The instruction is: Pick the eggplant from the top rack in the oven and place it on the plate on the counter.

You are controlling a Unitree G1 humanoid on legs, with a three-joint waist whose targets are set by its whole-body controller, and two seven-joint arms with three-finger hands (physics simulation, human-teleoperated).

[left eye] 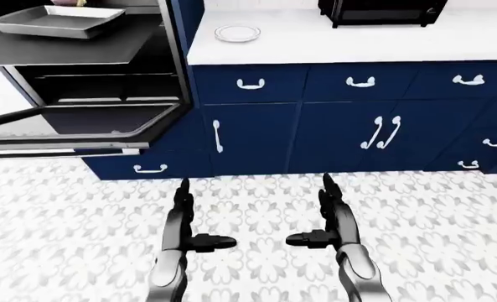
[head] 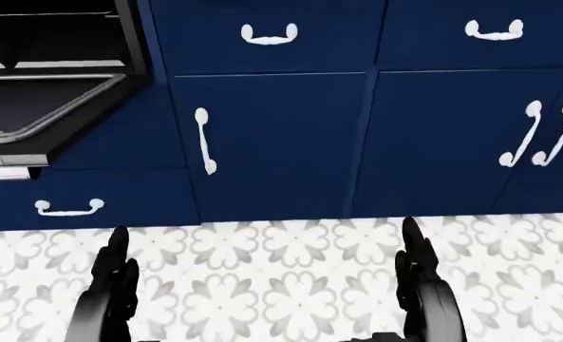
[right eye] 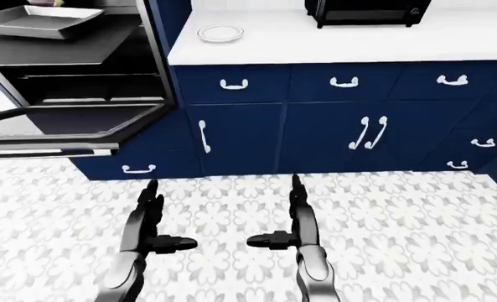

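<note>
Far left in the left-eye view, the oven [left eye: 88,88] stood with its door [left eye: 72,126] dropped open and a grey tray [left eye: 55,21] on the top rack. Only a small yellowish scrap showed at the top edge above the tray; whether that was the eggplant I could not tell, so the eggplant itself was effectively hidden. To the right, the plate [left eye: 237,33] sat bare on the white bench [left eye: 357,44], with a black appliance [left eye: 382,11] farther right.

Low and near, the left hand [left eye: 189,221] and right hand [left eye: 327,217] hung over the patterned floor [left eye: 248,264], both released, fingers extended, thumbs pointing inward, holding nothing. Both were well apart from oven and plate.

Judged from here, the risks lay in the approach: the open door juts out toward the robot, so stepping left could bump it with a leg or arm. Reaching over it to the rack would demand a long lean, which might unbalance the robot or nudge the tray.
</note>
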